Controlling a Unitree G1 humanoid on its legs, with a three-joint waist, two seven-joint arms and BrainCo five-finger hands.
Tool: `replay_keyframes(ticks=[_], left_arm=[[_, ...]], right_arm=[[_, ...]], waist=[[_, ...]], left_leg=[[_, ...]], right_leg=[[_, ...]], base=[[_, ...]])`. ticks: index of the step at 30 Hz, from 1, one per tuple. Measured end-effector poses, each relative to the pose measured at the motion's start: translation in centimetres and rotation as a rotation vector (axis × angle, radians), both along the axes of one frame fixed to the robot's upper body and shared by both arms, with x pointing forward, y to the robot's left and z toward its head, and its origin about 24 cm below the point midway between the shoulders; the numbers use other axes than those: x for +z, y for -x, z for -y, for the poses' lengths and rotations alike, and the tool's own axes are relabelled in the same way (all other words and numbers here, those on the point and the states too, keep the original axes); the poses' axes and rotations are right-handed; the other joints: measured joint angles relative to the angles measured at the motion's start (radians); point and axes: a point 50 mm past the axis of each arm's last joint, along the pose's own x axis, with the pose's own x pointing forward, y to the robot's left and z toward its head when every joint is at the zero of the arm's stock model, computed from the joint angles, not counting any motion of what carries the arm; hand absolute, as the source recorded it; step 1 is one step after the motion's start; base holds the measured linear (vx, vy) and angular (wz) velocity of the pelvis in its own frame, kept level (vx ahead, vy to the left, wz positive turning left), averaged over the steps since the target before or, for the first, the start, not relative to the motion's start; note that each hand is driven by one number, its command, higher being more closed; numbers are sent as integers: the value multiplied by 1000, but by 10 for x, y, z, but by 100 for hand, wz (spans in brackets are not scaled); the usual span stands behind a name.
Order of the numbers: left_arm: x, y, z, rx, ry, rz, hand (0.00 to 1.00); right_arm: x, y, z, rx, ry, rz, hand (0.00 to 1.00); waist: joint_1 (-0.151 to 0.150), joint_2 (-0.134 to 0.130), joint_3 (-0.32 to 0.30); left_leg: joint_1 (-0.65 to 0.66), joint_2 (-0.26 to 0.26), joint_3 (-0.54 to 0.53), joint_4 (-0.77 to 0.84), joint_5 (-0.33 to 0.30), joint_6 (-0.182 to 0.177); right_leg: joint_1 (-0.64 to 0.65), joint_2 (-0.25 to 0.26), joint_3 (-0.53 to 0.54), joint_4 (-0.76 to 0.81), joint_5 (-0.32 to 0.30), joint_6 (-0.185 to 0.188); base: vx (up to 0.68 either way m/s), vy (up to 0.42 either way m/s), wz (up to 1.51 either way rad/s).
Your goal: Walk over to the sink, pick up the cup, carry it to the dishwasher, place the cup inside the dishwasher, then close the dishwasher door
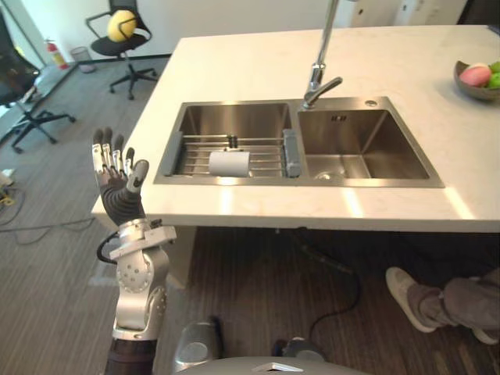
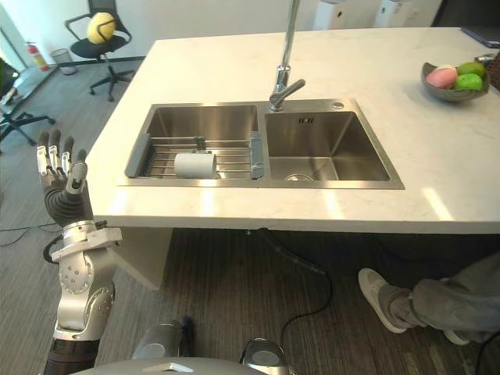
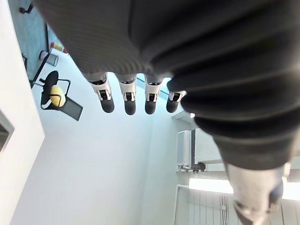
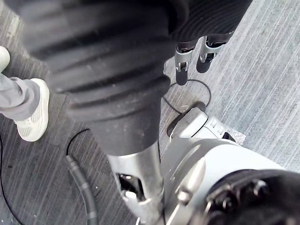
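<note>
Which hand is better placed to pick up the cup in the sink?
Probably the left. The left hand is raised, fingers open, beside the counter's left end, and the cup lies on the rack in the left basin, on that side. The right hand hangs low toward the floor.

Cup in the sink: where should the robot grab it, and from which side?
Probably round its middle, coming from above. The white cup lies on its side on the wire rack in the left basin, so its curved wall faces up and the basin's walls hem the sides.
</note>
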Motion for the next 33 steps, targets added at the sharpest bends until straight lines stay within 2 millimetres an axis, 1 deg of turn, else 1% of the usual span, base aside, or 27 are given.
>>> replay_keyframes(ticks=[1, 2, 3, 9, 10, 12, 14, 17, 19, 21, 22, 23, 24, 25, 26, 27, 28, 29, 30, 31, 32, 33], left_arm=[[0, 0, 0, -6, -5, 2, 0], [1, 1, 0, -22, -8, 10, 0], [-11, 0, 7, -75, 69, -29, 0], [-12, 0, 7, -76, 72, -32, 0], [-16, -1, 7, -83, 79, -46, 0], [-28, -5, 7, -98, 105, -97, 0], [-46, -9, 7, -120, 141, -180, 0], [-81, -13, 11, -170, 184, -343, 0], [-93, -14, 16, -209, 209, -409, 0], [-101, -15, 20, -249, 216, -457, 0], [-102, -15, 22, -266, 207, -467, 0], [-101, -16, 24, -275, 200, -466, 0], [-97, -19, 28, -292, 192, -452, 0], [-95, -21, 29, -291, 183, -447, 0], [-89, -26, 29, -282, 141, -430, 0], [-87, -27, 27, -272, 131, -424, 0], [-81, -30, 24, -241, 105, -403, 0], [-73, -33, 18, -191, 88, -358, 0], [-66, -35, 15, -160, 73, -327, 0], [-53, -40, 7, -115, 58, -266, 0], [-46, -42, 3, -89, 49, -234, 0], [-32, -43, -3, -41, 36, -169, 0]], right_arm=[[0, 1, -3, -4, -6, 0, 0], [-2, 3, -12, -23, -30, 1, 0], [-1, 4, -17, -9, -41, 42, 0], [-1, 3, -17, -7, -41, 43, 0], [-1, 3, -16, -6, -41, 45, 0], [-1, 0, -16, 0, -44, 56, 0], [-1, -7, -17, 10, -52, 80, 0], [-1, -14, -18, 15, -59, 93, 0], [0, -22, -17, -4, -47, 116, 0], [1, -28, -13, -39, -9, 127, 0], [1, -27, -10, -50, 18, 108, 0], [1, -27, -9, -51, 33, 94, 0], [0, -23, -5, -51, 65, 60, 0], [1, -24, -2, -58, 81, 53, 0], [1, -28, 0, -74, 95, 62, 0], [1, -29, -1, -75, 96, 62, 0], [1, -28, -3, -79, 99, 63, 0], [1, -28, -4, -80, 98, 61, 0], [0, -29, -4, -81, 98, 60, 0], [0, -28, -6, -92, 94, 55, 0], [0, -27, -7, -96, 90, 51, 0], [-1, -24, -11, -115, 80, 42, 0]], waist=[[-3, -16, -3], [3, -48, -18], [3, -73, -113], [2, -73, -113], [3, -73, -113], [2, -74, -113], [1, -76, -115], [-4, -92, -132], [-8, -94, -133], [-15, -94, -134], [-12, -107, -136], [-10, -111, -138], [-10, -104, -139], [-9, -106, -134], [-7, -109, -131], [-10, -109, -125], [-21, -85, -111], [-24, -91, -104], [-24, -84, -105], [-22, -95, -97], [-24, -99, -95], [-29, -108, -89]], left_leg=[[8, -9, 1, -21, 6, -4], [32, -35, 19, -104, 22, -6], [159, -100, 82, -322, 85, -25], [160, -100, 84, -322, 82, -22], [160, -100, 86, -320, 79, -21], [161, -100, 96, -318, 74, -17], [162, -100, 102, -311, 66, -7], [162, -106, 97, -303, 60, 3], [163, -116, 82, -305, 57, 8], [167, -137, 53, -313, 56, 16], [169, -155, 51, -322, 41, 20], [169, -164, 54, -321, 34, 25], [178, -179, 52, -320, 25, 35], [182, -186, 47, -319, 21, 41], [207, -201, 32, -310, 10, 57], [222, -201, 19, -303, 1, 69], [249, -188, -11, -278, -23, 74], [245, -171, -28, -240, -56, 73], [245, -164, -35, -226, -67, 71], [241, -151, -49, -206, -88, 62], [241, -146, -59, -199, -97, 54], [242, -134, -69, -181, -114, 41]], right_leg=[[-6, -10, 8, 7, 0, 0], [-31, -31, 24, 27, -7, 8], [-23, -88, 35, 47, -18, -5], [-23, -88, 35, 47, -19, -3], [-23, -87, 37, 47, -21, -1], [-23, -87, 43, 47, -23, 2], [-21, -89, 42, 45, -25, 2], [-7, -96, 21, 32, -29, 9], [3, -110, -4, 32, -36, 17], [19, -130, -37, 36, -49, 33], [16, -152, -46, 54, -63, 44], [16, -166, -56, 67, -73, 53], [9, -196, -70, 145, -85, 72], [-19, -216, -71, 220, -84, 72], [-98, -273, -67, 437, -39, 47], [-119, -290, -64, 513, 2, 34], [-150, -305, -54, 606, 3, 22], [-176, -293, -38, 575, -59, 24], [-189, -287, -35, 532, -71, 27], [-205, -271, -13, 418, -66, 35], [-215, -263, 6, 359, -54, 41], [-222, -250, 46, 258, -16, 43]], base=[[204, 56, 0], [127, 17, -1], [91, 13, -4], [0, 0, 0], [0, 0, -6], [0, 0, -9], [19, -6, -5], [75, -22, 6], [84, -3, 25], [109, 24, 45], [127, 52, 40], [157, 49, 42], [115, 38, 36], [148, 77, 45], [120, 85, 32], [184, 65, 50], [181, 26, 50], [143, 13, 51], [93, 3, 42], [62, -25, 34], [131, -78, 46], [181, -150, 43]])
